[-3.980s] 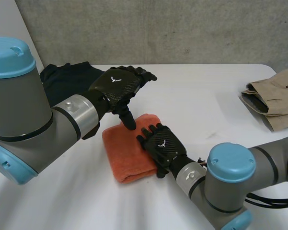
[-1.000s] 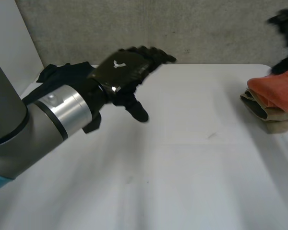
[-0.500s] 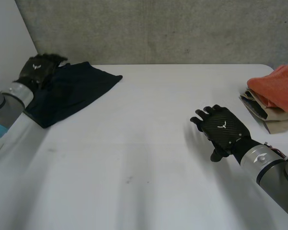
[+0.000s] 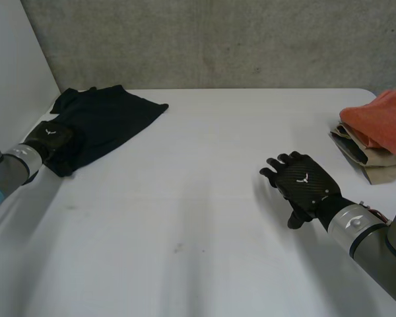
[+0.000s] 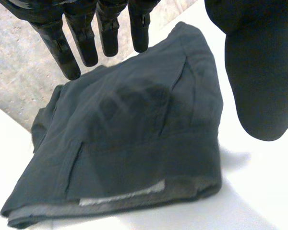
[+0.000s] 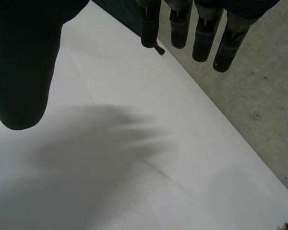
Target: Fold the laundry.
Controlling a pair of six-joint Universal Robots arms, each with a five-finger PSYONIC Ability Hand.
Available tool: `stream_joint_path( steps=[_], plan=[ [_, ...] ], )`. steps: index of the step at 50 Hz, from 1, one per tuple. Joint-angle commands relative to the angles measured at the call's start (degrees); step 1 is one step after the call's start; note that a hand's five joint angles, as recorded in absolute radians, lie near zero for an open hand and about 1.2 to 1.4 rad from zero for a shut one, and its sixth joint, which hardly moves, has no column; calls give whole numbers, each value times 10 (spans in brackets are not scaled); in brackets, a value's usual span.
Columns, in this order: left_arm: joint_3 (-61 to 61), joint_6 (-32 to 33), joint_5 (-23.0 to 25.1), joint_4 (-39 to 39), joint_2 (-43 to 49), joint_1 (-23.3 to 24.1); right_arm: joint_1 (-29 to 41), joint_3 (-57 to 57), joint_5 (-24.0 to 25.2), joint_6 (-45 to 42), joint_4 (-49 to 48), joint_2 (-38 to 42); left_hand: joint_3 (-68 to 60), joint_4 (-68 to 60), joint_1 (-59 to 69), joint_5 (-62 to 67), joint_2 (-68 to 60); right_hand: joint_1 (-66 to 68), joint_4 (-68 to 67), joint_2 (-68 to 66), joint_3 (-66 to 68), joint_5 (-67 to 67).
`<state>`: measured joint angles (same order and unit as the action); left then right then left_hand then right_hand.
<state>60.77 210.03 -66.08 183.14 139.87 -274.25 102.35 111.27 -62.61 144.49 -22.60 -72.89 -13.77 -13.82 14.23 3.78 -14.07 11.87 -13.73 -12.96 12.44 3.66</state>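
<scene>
While the left hand (image 4: 47,135) sits over its near corner, fingers straight, apart and empty, the dark garment (image 4: 99,119) lies rumpled, unfolded, at the table's (image 4: 204,218) far left. Step, as judged: fetching the next item; it needs a corner grip. Right hand (image 4: 302,181): mid-right, fingers relaxed, empty. Folded pile (image 4: 376,142): far right.

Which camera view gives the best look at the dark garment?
The left wrist view: the dark garment lies close beneath the open left hand, seams and hem plain. The head view shows it whole but small, at the left corner of the table. The right wrist view has perhaps a dark sliver past the right hand.
</scene>
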Motion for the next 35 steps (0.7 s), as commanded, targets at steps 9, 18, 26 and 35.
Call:
stream_joint_path(
  steps=[9, 18, 26, 35],
  plan=[
    [-27, 93, -66, 34, 43, 2, -4, 0, -1, -1, 0, 6, -141, -140, 136, 141, -138, -19, 37, 30, -24, -37],
    [-35, 92, -67, 71, 51, 6, -3, -1, -2, -1, -1, 14, -485, -485, 480, 485, -482, -19, 37, 30, -24, -37],
    [-21, 89, -88, 109, 35, 38, -3, -1, -9, -2, -1, 15, -662, -662, 658, 662, -659, -19, 37, 30, -24, -37],
    [41, 5, -125, 107, -62, 95, -6, -9, -36, -2, -2, 15, -662, -662, 658, 662, -659, -19, 37, 30, -24, -37]
  ],
)
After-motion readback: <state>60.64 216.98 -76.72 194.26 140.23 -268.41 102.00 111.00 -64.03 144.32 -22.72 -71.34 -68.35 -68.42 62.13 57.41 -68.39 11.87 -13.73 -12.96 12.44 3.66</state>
